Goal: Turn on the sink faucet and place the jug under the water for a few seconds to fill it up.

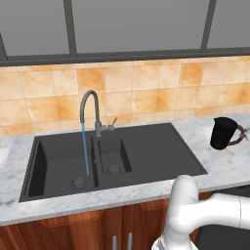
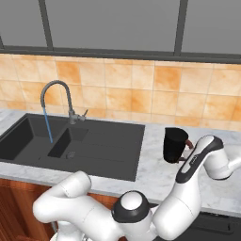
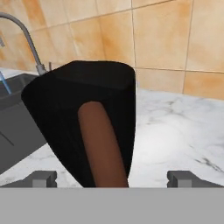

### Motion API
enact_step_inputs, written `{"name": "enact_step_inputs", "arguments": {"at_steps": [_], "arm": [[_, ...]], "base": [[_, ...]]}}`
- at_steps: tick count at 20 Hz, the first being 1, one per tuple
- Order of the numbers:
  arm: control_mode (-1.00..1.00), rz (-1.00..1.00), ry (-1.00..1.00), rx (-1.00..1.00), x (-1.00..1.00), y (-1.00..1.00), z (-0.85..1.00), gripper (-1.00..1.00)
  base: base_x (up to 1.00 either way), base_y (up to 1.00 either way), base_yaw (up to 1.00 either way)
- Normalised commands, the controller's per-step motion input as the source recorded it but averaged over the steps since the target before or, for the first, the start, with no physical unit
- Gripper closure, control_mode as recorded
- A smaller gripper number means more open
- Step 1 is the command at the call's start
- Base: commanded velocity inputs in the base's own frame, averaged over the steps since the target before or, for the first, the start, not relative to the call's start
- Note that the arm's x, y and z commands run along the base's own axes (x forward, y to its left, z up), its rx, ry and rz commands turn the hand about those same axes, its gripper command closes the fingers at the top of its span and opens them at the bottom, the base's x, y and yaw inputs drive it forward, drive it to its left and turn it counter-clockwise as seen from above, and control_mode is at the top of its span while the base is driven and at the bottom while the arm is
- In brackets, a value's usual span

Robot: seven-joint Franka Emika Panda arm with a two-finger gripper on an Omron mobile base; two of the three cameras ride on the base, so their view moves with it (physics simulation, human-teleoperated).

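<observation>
Black jug [image 1: 224,133] stands upright on the white marbled tabletop [image 1: 219,163], to the right of the sink [image 1: 146,151] and toward the tabletop's rear edge by the tiled wall [image 1: 146,88], as seen in the left base view. Its reddish-brown handle [image 1: 238,136] points right, away from the sink. The sink faucet [image 1: 91,110] rises at the rear rim of the sink, its spout arching left over the large basin. The water [image 1: 85,149] falls from it as a thin blue stream, landing just beside the round drain [image 1: 78,182]. The jug is well apart from that stream.

Right base view: the jug [image 2: 174,144] sits on the tabletop [image 2: 155,174] just right of the sink's [image 2: 94,141] ribbed drainboard. The arm's dark-banded wrist [image 2: 200,157] stands immediately right of the jug, at the handle side. The faucet [image 2: 56,96] runs, water [image 2: 47,124] dropping into the large basin.

Hand view: the jug [image 3: 57,113] is close ahead, tilted in this view, its handle [image 3: 103,146] facing the camera. The jaws of the gripper [image 3: 112,178] stand wide open, one fingertip [image 3: 41,178] either side of the handle; neither touches it. Marble tabletop [image 3: 175,127] and wall tiles [image 3: 166,39] lie behind; the faucet [image 3: 26,37] and sink [image 3: 17,118] show at left.
</observation>
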Motion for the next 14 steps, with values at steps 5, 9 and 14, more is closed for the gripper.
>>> {"name": "enact_step_inputs", "arguments": {"at_steps": [5,9,14], "arm": [[-1.0,0.01,0.04,-0.01,0.03,0.07,-0.15,-1.0],[-1.0,0.0,0.03,0.0,0.01,0.02,0.0,1.0],[-1.0,0.0,0.02,0.0,0.04,0.01,0.0,1.0]], "base": [[0.0,0.0,0.0],[0.0,0.0,0.0],[0.0,0.0,0.0]]}}
